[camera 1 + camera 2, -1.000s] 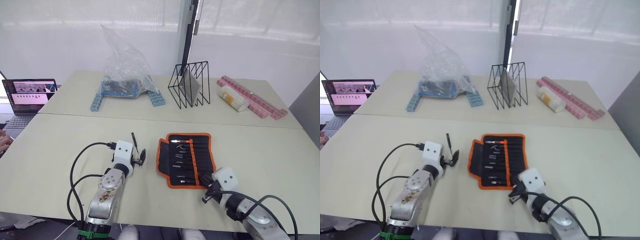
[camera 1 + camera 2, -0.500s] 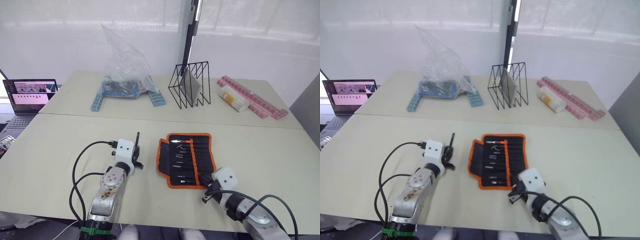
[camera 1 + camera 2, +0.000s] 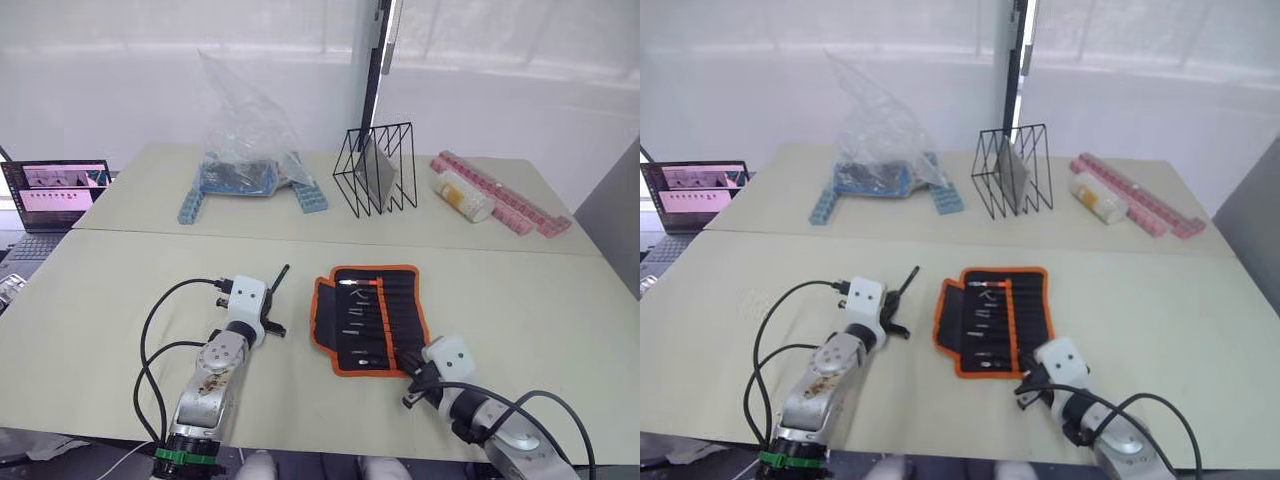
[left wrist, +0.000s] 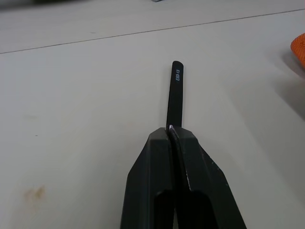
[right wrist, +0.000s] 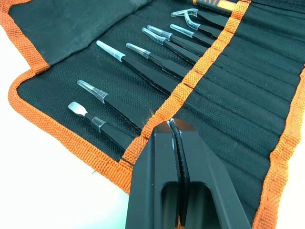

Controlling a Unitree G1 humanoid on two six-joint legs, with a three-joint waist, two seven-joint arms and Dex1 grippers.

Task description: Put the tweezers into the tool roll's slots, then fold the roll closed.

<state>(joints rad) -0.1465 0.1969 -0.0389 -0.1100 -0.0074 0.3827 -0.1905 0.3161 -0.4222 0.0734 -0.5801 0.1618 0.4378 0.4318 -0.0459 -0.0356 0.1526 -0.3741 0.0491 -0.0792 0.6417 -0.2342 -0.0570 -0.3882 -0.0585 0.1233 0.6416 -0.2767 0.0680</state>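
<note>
L gripper (image 4: 172, 131) is clamped on one pair of tweezers (image 4: 175, 93). The black shaft sticks straight out past the fingertips, still down at the table (image 3: 120, 290) top. From the head cam it points up and toward the roll, w/ the L gripper just beside the roll's L edge, not touching it.

Tool roll (image 3: 368, 317) lies open and flat on the near table, approx centre, between the two arms. Several tweezers w/ clear tip caps sit in its slots (image 5: 224, 95), tips pointing away from the orange band.

R gripper (image 5: 172, 125) has its fingers pressed together w/ nothing between them, tip over the orange band near the roll's near edge. Can't tell if it touches the fabric.

Far table: clear plastic bag (image 3: 245, 125), black wire rack (image 3: 378, 168), pink strips (image 3: 505, 205). Laptop (image 3: 55, 190) at far L.
</note>
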